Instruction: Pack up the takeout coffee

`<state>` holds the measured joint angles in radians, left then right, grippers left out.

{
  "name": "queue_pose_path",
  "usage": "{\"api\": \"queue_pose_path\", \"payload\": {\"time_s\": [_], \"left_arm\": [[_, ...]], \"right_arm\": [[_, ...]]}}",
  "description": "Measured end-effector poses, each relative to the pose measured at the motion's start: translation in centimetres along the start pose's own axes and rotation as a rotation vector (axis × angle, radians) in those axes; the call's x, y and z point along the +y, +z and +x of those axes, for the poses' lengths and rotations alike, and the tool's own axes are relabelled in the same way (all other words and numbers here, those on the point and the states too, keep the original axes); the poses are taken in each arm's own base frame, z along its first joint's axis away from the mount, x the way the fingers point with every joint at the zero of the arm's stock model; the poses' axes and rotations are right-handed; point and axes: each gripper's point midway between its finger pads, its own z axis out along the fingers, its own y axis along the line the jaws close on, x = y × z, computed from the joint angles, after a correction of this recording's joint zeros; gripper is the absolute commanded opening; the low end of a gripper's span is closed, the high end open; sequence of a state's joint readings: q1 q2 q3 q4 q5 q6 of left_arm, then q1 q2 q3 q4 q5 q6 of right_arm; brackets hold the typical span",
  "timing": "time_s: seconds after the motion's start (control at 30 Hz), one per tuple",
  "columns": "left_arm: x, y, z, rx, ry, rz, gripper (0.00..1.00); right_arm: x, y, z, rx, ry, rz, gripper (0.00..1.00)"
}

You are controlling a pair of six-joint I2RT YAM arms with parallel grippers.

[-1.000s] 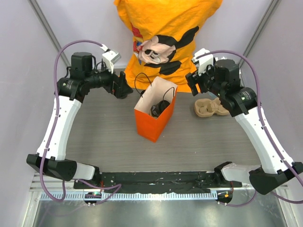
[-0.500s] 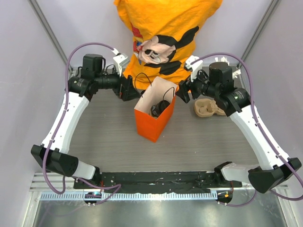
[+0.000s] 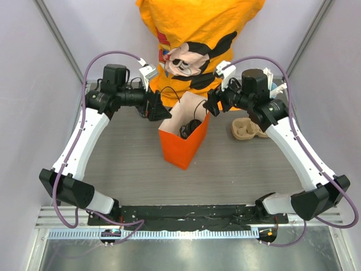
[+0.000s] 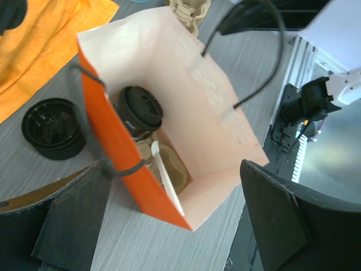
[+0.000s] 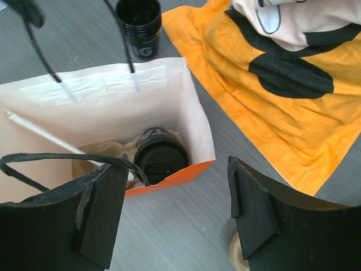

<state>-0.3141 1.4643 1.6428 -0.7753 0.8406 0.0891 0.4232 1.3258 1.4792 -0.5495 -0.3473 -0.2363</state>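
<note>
Takeout coffee (image 4: 138, 110), round-lidded, inside orange paper bag (image 4: 194, 73); left gripper (image 3: 159, 108), right gripper (image 3: 210, 103) wide, empty.

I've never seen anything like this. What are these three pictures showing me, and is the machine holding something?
You are looking at two robot arms bolted to the near edge of a table. Each arm ends in a gripper, a simple two-finger claw. One picture looks down on both arms from above. The other two come from small cameras on each wrist, so the dark shapes at their lower corners are that arm's own fingers.

An open orange paper bag stands in the middle of the table. A small black coffee cup with a lid sits inside it. Around the bag are a stack of black cups with white print, a cardboard cup tray and an orange cloth.

The left gripper and the right gripper hover at the bag's top. Both are open and hold nothing.
</note>
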Motion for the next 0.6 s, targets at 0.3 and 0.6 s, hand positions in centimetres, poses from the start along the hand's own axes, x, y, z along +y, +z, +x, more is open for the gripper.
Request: {"api": "queue_pose_path", "payload": {"time_s": [0.3, 0.6], "left_arm": [[-2.0, 0.0, -0.1, -0.007, -0.002, 0.106, 0.95], [-4.4, 0.2, 0.3, 0.008, -0.01, 0.21, 0.93]], "right_arm": [[-2.1, 1.3, -0.5, -0.02, 0.018, 0.097, 0.76], [-3.6, 1.1, -1.5, -0.039, 0.013, 0.165, 0.76]]}}
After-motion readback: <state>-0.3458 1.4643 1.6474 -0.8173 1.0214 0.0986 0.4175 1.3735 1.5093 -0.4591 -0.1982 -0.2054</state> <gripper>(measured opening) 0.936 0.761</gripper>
